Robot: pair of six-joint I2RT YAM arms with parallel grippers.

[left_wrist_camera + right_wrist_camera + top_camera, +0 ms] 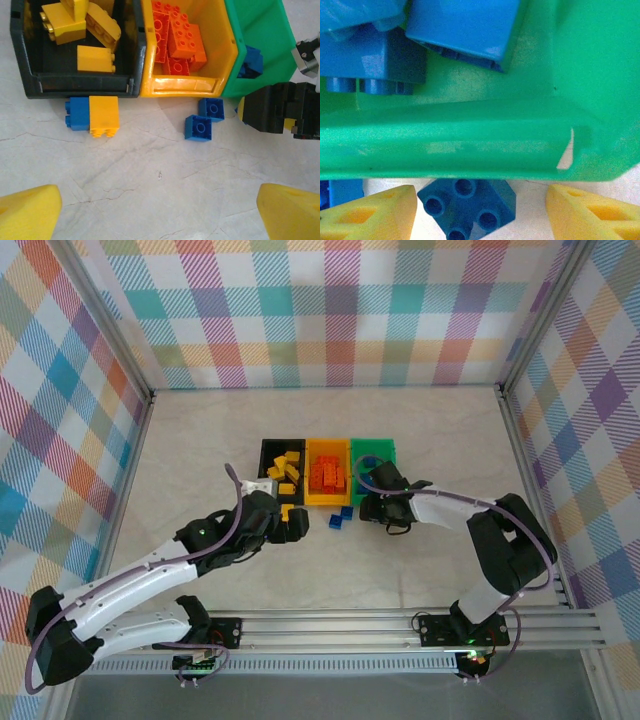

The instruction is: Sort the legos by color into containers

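Holding yellow legos, the black bin touches the orange-filled yellow bin.

Three bins and five loose bricks: four blue, one yellow.

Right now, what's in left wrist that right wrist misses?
Left wrist, not right wrist: black bin of yellow bricks, orange-yellow bin of orange bricks, and a blue-and-yellow pair on the table. Right wrist, not left wrist: close-up of the open right gripper straddling a four-stud blue brick. Both: green bin holding blue bricks.
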